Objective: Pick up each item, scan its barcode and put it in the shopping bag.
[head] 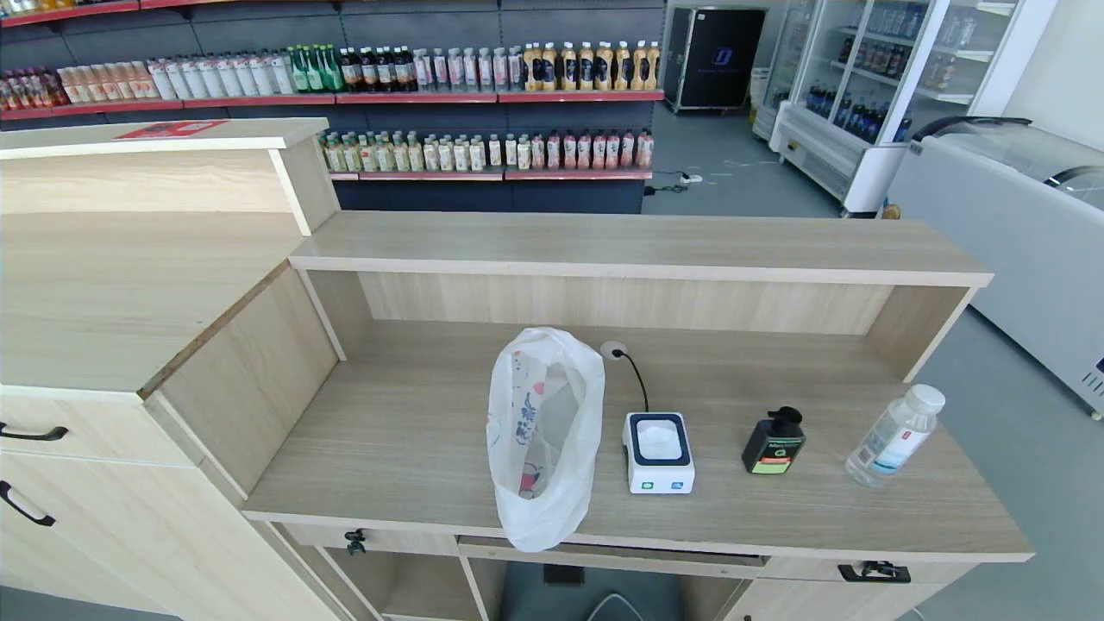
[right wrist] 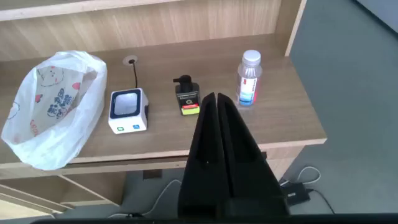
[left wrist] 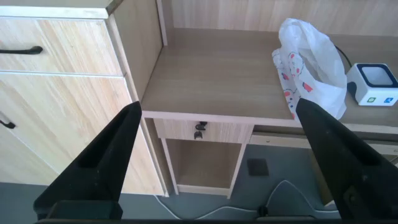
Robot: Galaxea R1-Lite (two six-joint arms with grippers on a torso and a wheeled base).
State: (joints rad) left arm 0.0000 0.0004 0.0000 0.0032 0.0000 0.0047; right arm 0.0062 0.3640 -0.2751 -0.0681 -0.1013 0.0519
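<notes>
Left fingers (left wrist: pixel 106 162) wide apart, holding nothing; right fingers (right wrist: pixel 224 149) pressed together, also holding nothing. Left gripper (left wrist: pixel 217 106) hangs in front of the counter (head: pixel 414 431) near its front left corner, right gripper (right wrist: pixel 216 98) off the front edge, facing the items. Neither item is picked up yet. Risks: water bottle (head: pixel 894 435) stands close to the counter's right edge, near the front right corner, so a sideways nudge on approach could send it off. Dark pump bottle (head: pixel 774 442) has a narrow pump head, and a grasp there would likely slip or tip it. Shopping bag (head: pixel 545 431) is thin, floppy plastic sagging over the front edge mid-counter; its mouth may fold shut, or the bag may drag off when something drops in. Scanner (head: pixel 658 450) sits just beside the bag, cable running to the back, and a low pass could shove it. Barcode sides not readable, so a scan may miss. Count: one bag, one scanner, one pump bottle, one water bottle; bag contents unclear
</notes>
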